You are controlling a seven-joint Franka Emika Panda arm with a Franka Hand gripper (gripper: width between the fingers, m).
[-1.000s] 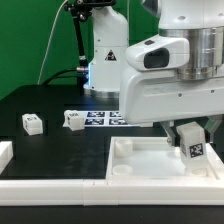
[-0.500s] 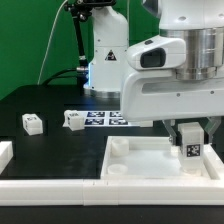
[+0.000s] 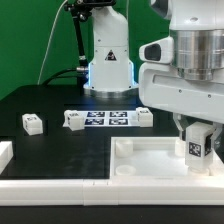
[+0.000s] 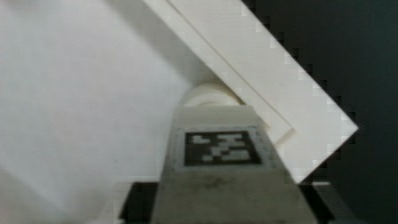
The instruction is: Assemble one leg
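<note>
Spare legs [image 3: 32, 123] lie on the black counter [image 3: 60, 145] around the marker board [image 3: 105, 118]. At the exterior view's right, the claw [image 3: 196, 138] is clamped on a leg [image 3: 196, 150], upright over the panel [image 3: 150, 165] near its socket [image 4: 214, 97]. If misaligned, the leg may jam against the rim.

Four legs [image 3: 32, 123] [image 3: 73, 119] [image 3: 143, 116] [image 3: 196, 149], one panel [image 3: 160, 184], one marker board [image 3: 108, 118].

Exterior view's right: gripper [image 3: 197, 133] clamped on a tagged leg [image 3: 196, 151], low over the right part of the rimmed white panel [image 3: 130, 165] on the near black counter [image 3: 60, 150]. Farther back, in a row: first loose leg [image 3: 32, 124] at left, second loose leg [image 3: 73, 120] and third loose leg [image 3: 143, 117] at either end of the marker board [image 3: 106, 119].
</note>
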